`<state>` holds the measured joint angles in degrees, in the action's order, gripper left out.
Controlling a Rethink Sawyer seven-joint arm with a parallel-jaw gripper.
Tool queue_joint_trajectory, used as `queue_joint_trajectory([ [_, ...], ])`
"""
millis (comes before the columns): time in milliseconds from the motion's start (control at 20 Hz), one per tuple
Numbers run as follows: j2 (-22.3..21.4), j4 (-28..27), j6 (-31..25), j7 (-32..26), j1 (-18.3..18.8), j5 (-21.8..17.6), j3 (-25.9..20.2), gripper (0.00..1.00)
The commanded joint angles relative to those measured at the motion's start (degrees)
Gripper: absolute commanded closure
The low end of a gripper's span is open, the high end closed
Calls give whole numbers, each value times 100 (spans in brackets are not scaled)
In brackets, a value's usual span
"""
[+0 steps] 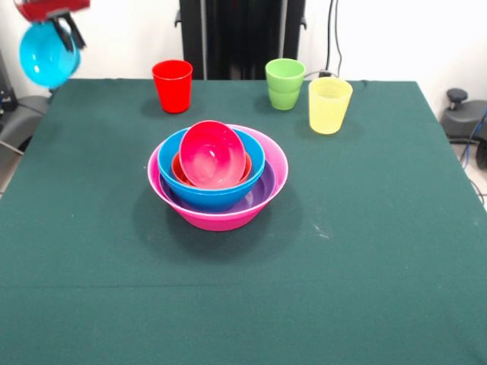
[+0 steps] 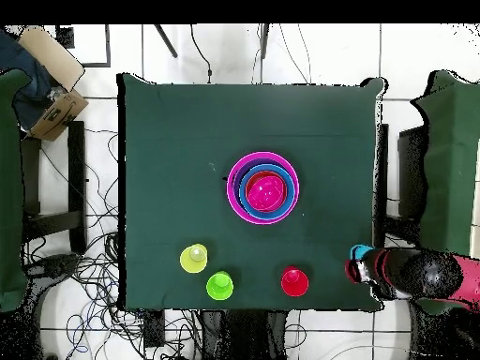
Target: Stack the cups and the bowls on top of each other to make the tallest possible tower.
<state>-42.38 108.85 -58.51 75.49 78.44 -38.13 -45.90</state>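
Tower (image 1: 218, 176) mid-table (image 1: 365, 266): pink bowl (image 1: 274, 179) holding purple, blue, orange, with magenta bowl (image 1: 212, 154) tilted on top. Behind the tower stand yellow cup (image 1: 329, 106), green cup (image 1: 285, 84), red cup (image 1: 173, 86). Gripper (image 1: 65, 26) above the table near its corner past the red cup, clamped on cyan bowl (image 1: 47, 55); no legible writing anywhere.

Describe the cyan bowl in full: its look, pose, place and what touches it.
The cyan bowl is small, round, glossy and looks like plastic. It hangs in the air above the table near its edge, tipped on its side so its hollow faces the front camera. The robot's hand grips it at the upper rim; nothing else touches it. It is well apart from the tower at the table's middle. In the overhead view it shows only as a cyan sliver just inside the table's edge.
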Motion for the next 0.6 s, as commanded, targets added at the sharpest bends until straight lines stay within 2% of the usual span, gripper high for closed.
queue_joint_trajectory([
  [50, -1081, -295, -1603, -1391, -619, 490, -508, 100],
  [150, -1160, -407, -1839, -1282, -752, 521, -508, 100],
  [300, -1085, -460, -1835, -898, -972, 560, -462, 100],
  [400, -1085, -298, -1551, -585, -1091, 548, -421, 100],
  [600, -1360, 321, -790, 9, -1232, 757, -436, 100],
])
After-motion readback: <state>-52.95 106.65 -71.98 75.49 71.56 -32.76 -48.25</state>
